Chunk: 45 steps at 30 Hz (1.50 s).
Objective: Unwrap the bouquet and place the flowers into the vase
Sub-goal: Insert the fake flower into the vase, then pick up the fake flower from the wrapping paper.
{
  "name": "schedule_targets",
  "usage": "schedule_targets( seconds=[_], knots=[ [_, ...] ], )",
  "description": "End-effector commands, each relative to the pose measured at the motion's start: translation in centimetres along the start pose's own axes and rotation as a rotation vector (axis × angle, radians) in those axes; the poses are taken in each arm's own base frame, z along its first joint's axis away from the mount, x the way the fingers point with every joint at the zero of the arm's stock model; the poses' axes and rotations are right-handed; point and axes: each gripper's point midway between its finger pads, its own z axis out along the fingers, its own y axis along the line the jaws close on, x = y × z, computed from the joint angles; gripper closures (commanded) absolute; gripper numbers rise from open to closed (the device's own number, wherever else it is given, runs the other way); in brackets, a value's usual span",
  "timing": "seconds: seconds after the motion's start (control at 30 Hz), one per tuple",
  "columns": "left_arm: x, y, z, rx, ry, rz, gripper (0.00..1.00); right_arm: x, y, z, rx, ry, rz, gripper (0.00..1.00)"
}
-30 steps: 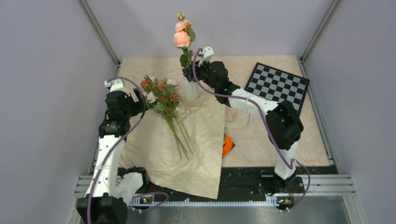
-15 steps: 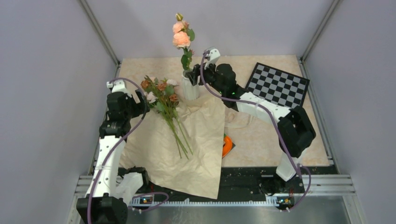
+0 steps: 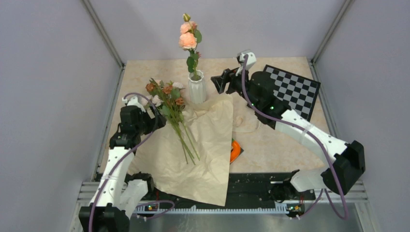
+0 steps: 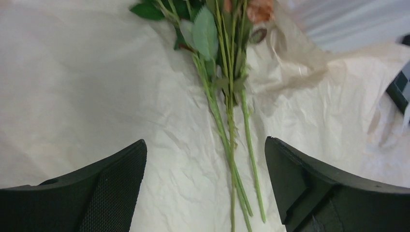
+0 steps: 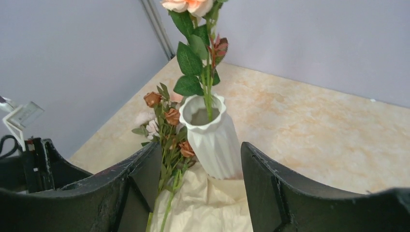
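Paper [image 3: 203,164]: It lies open and flat from the middle of the table [image 3: 270,145] toward 6 o'clock. The bunch is unwrapped, so the paper is just a mat now.
Orange ring [image 3: 235,151]: It peeks out from under the paper's edge at 4 o'clock. It looks like no part of the job.
Left gripper [image 4: 205,141]: Its jaws are wide apart with nothing in them. It hangs over the paper at 9 o'clock. In its own camera the green stems lie right between its fingers. I think it is lined up to pinch a stem.
Flowers [image 3: 167,96]: The bunch lies on the paper, heads toward 11 o'clock and stems toward 6 o'clock. The stems lie loose, so one should be easy to pick up. These are not in the vase yet.
Vase [image 3: 196,92]: It stands up straight at 12 o'clock, right at the paper's far edge.
Tall rose [image 3: 188,40]: One stem stands in the vase, its peach head high up. A bit of the job is done, but most is left.
Right gripper [image 3: 217,83]: Its jaws are apart and hold nothing. It sits at 1 o'clock, beside the vase and not touching it.
Checked board [image 3: 290,89]: It lies flat at 2 o'clock, out of the way.
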Motion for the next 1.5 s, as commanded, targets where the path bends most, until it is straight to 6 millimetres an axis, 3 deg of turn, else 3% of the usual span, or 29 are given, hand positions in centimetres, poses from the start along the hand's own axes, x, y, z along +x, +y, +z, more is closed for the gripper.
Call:
schedule_targets(
  seconds=[0.0,0.2,0.37,0.63,0.9,1.17,1.47],
  knots=[
    [3.2,-3.0,0.2,0.115,0.059,-0.113,0.06,1.8,-2.0,-3.4,0.104,0.081,0.026,0.38],
    [7.3,-6.1,1.8,0.162,0.142,-0.160,0.14,4.9,-3.3,-6.9,0.163,0.141,0.074,0.39],
    [9.1,-6.9,3.6,0.145,0.185,-0.171,0.23,6.5,-3.5,-8.9,0.172,0.151,0.134,0.39],
    [7.6,-6.6,5.8,0.064,0.130,-0.153,0.39,7.9,-3.4,-10.7,0.166,0.189,0.173,0.39],
    [7.7,-6.8,7.9,0.042,0.151,-0.130,0.48,7.8,-3.3,-11.0,0.164,0.191,0.175,0.40],
    [7.8,-7.0,9.2,0.028,0.164,-0.115,0.53,8.0,-3.4,-11.4,0.172,0.198,0.185,0.40],
    [8.6,-5.3,9.6,-0.044,0.176,-0.089,0.56,8.2,-3.4,-11.5,0.177,0.204,0.195,0.40]
  ],
)
